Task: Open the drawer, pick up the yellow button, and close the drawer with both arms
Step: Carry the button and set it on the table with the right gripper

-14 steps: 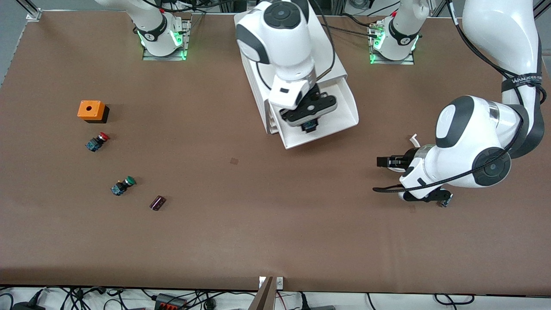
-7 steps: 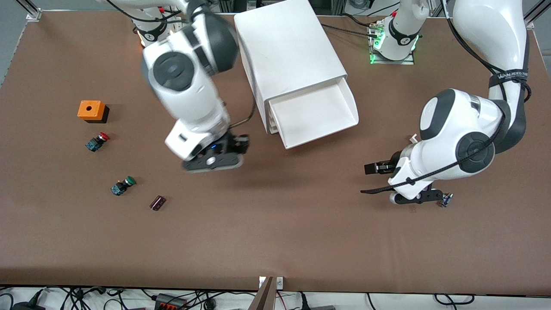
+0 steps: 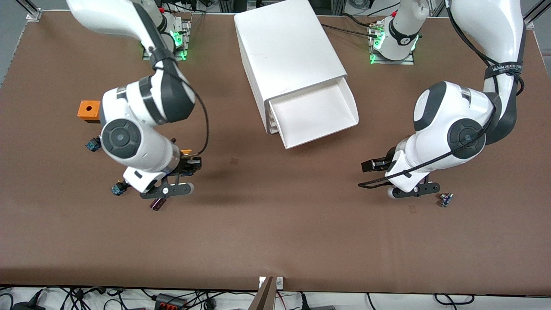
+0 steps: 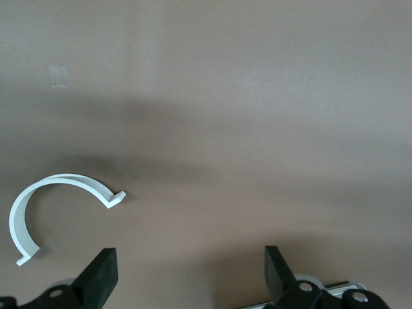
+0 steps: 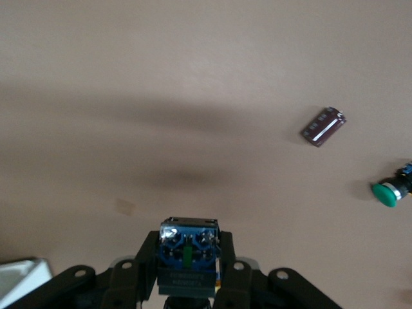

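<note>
My right gripper [image 3: 192, 165] is shut on the button, up over the table near the right arm's end, beside the green-capped button. The button's yellow-orange cap [image 3: 186, 152] shows in the front view. Its blue-and-black body [image 5: 188, 256] sits between the fingers in the right wrist view. The white drawer cabinet [image 3: 286, 51] stands at the middle, near the robots' bases. Its top drawer [image 3: 351, 107] is pulled out and holds nothing. My left gripper [image 3: 371, 165] is open and empty, high over bare table toward the left arm's end; its fingers [image 4: 101, 275] stand wide apart.
An orange box [image 3: 88, 110], a red-capped button mostly hidden by my right arm [image 3: 91, 145], the green-capped button [image 5: 388, 193] and a small dark block [image 3: 157, 204] lie near the right arm's end. A white curved piece [image 4: 58, 206] lies by my left gripper. A small part [image 3: 445, 199] lies nearby.
My right arm lifted the button out of the drawer and swung it across to the right arm's end of the table. My left arm shifted slightly toward the drawer.
</note>
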`<control>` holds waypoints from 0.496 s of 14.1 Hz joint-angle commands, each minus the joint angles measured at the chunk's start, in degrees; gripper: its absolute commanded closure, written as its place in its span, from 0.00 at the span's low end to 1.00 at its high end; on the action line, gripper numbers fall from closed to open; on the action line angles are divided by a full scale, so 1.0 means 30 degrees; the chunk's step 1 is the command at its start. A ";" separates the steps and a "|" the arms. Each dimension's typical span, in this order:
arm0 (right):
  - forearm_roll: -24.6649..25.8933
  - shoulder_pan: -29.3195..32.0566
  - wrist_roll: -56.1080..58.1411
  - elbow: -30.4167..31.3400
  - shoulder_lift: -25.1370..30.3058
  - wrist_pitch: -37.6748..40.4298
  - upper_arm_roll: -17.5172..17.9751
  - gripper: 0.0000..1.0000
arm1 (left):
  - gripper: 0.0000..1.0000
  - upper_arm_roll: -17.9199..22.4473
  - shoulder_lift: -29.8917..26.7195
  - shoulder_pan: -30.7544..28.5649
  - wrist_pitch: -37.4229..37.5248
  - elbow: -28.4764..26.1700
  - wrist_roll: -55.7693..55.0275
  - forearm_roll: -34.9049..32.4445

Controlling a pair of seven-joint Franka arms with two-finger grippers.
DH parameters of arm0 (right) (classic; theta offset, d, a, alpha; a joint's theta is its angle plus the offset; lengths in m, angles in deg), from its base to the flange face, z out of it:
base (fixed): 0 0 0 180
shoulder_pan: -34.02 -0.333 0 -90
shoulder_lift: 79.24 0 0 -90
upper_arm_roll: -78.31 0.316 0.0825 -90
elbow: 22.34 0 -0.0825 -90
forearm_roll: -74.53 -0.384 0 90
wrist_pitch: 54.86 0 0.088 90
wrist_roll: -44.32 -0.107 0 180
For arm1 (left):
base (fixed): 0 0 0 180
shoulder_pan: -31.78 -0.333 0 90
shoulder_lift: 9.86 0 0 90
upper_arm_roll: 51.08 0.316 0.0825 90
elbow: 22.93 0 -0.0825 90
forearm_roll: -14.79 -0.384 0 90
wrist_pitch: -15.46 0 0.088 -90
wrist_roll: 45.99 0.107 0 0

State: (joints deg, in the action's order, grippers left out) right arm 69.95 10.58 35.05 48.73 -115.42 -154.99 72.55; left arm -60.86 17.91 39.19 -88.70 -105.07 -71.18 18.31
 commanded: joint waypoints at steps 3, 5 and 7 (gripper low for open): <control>-0.0144 0.0898 0.2822 0.4431 0.1072 -0.2946 0.0399 1.00 | 0.00 -0.0489 -0.0792 -0.0036 -0.0671 -0.1093 -0.0509 -0.0500; -0.0144 0.0811 0.3059 0.5546 0.1102 -0.3768 0.0457 1.00 | 0.00 -0.0578 -0.0792 -0.0065 -0.0701 -0.1210 -0.0685 -0.0500; -0.0086 0.0636 0.3438 0.6630 0.1015 -0.4822 0.0574 1.00 | 0.00 -0.0578 -0.0734 -0.0036 -0.0817 -0.1211 -0.0743 -0.0500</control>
State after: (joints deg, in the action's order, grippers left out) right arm 69.95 12.58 43.28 62.62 -115.26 -166.08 73.22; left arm -62.13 17.63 39.26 -89.65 -106.10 -72.26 18.30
